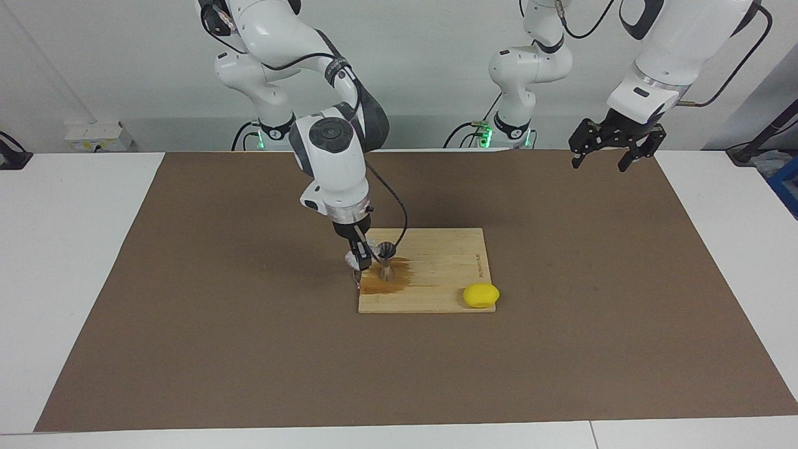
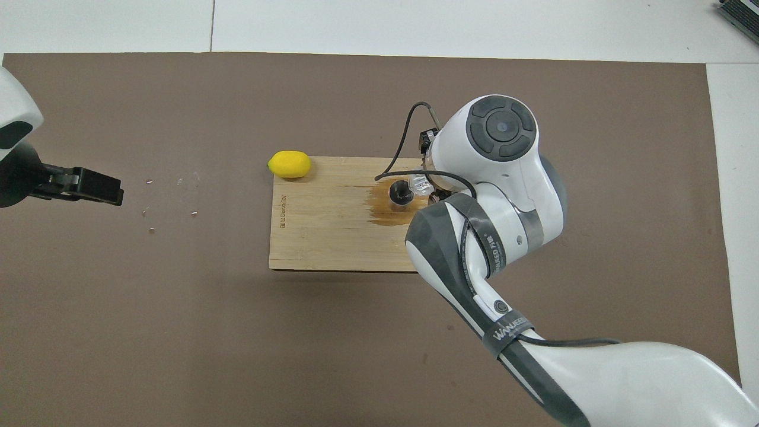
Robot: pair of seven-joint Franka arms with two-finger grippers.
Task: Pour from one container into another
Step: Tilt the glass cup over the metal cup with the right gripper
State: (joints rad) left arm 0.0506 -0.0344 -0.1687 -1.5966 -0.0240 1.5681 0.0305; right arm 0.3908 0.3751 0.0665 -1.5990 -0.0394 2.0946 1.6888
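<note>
The silver jigger [image 1: 387, 260] stands upright on a wooden cutting board [image 1: 449, 252], in a brown wet stain [image 1: 393, 282]. My right gripper [image 1: 360, 257] is shut on the clear glass tumbler [image 1: 373, 245] and holds it tilted right beside and just above the jigger's mouth. In the overhead view the jigger [image 2: 400, 193] and part of the tumbler [image 2: 420, 185] show beside the right arm's wrist, which hides the gripper. My left gripper [image 1: 601, 162] is open and empty, waiting in the air over the mat at the left arm's end.
A yellow lemon [image 1: 480, 295] lies at the board's corner farther from the robots, toward the left arm's end. A few small specks [image 2: 172, 196] lie on the brown mat [image 1: 187, 312] near the left gripper [image 2: 112, 193].
</note>
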